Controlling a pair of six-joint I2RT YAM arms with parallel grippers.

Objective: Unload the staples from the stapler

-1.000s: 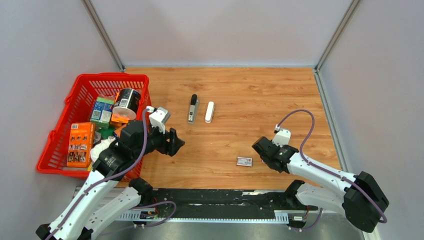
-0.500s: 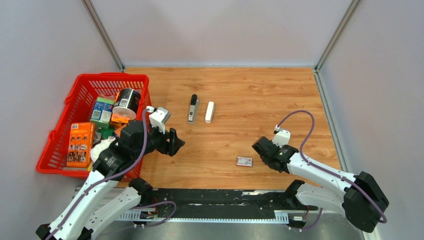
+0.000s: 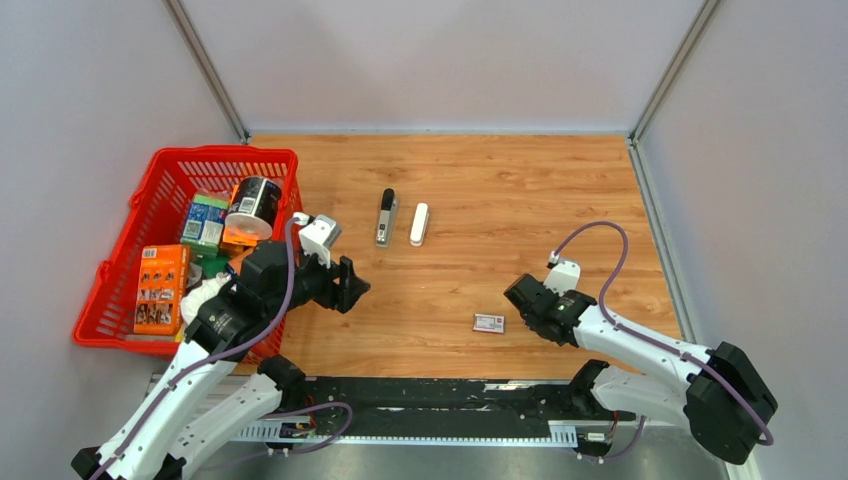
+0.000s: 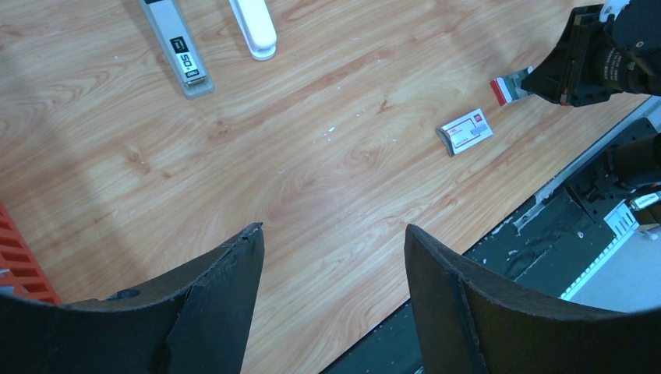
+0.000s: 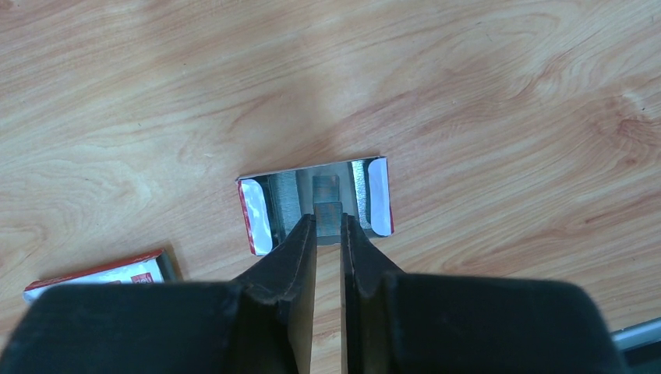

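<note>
— Where is the stapler seen?
— Upper centre of the top view, just beside the grey one.
— And the pincers?
— The left gripper is held spread and empty. The right gripper is pinched on a small block of staples.

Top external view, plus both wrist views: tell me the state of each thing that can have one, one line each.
White plastic stapler: lying flat, closed.
Grey metal black-tipped stapler: lying beside the white one.
Red-and-white flat box: lying flat, untouched.
Red-and-white open tray: on the table, not gripped.
Left gripper: open, empty.
Right gripper: nearly shut on a small block of staples.
Red plastic basket: upright, filled.
</note>
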